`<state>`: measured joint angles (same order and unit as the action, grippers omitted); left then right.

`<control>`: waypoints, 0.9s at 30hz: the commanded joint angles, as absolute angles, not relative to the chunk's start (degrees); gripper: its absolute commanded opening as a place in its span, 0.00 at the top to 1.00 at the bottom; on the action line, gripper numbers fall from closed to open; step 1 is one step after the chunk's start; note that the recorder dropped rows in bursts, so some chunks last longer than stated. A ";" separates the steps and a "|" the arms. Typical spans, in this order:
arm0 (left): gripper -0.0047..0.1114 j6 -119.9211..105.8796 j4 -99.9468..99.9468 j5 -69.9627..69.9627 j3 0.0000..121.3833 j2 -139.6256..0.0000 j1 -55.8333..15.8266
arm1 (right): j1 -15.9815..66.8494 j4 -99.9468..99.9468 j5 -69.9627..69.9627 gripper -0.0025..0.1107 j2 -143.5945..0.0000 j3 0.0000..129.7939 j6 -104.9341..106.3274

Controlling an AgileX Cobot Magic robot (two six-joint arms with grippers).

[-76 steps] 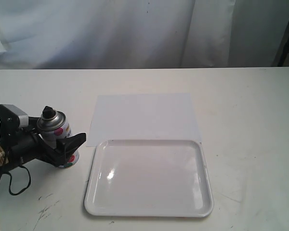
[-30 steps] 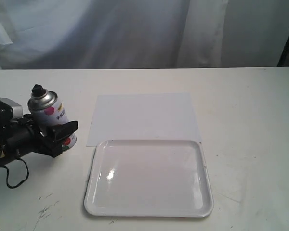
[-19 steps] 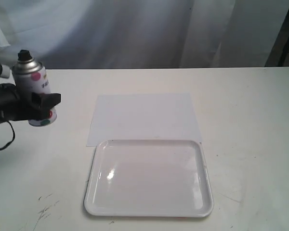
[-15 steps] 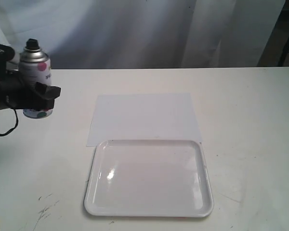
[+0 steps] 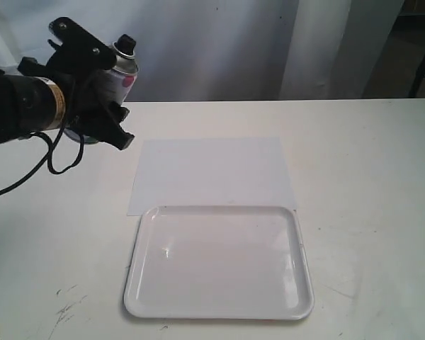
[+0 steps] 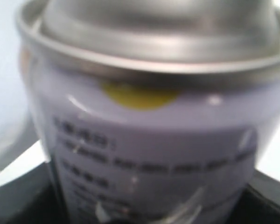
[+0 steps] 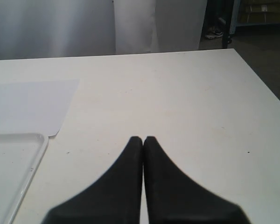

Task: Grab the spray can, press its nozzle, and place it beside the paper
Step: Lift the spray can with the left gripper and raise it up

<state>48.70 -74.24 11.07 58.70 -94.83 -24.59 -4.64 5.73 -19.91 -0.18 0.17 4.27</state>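
Your left fingers point(image 5: 117, 135) clench the spray can point(image 5: 122, 78), hiding most of it; its nozzle point(image 5: 126, 44) seems untouched. Your right fingers point(image 7: 134, 156) are clenched.

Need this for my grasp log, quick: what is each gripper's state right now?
Left gripper: shut on the spray can.
Right gripper: shut, holding nothing.

White spray can point(image 5: 120, 76), pink dot, maybe a yellow one (blurry), silver shoulder, black nozzle point(image 5: 126, 44); plain white paper point(image 5: 212, 173).
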 commanded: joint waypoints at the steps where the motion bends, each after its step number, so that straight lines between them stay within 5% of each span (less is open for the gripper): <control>1: 0.96 41.77 -72.17 22.75 62.45 -97.10 -26.86 | -4.69 5.47 -19.83 0.98 0.00 0.00 4.40; 9: 0.96 3.58 -47.59 31.26 72.71 -105.08 -26.99 | -4.69 5.47 -19.83 0.98 0.00 0.00 4.40; 27: 0.96 -0.69 -51.65 34.40 74.29 -109.04 -31.36 | -4.69 5.47 -19.83 0.98 0.00 0.00 4.40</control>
<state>-0.72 -49.25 34.29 73.57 -108.48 -30.09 -4.64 5.73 -19.91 -0.18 0.17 4.27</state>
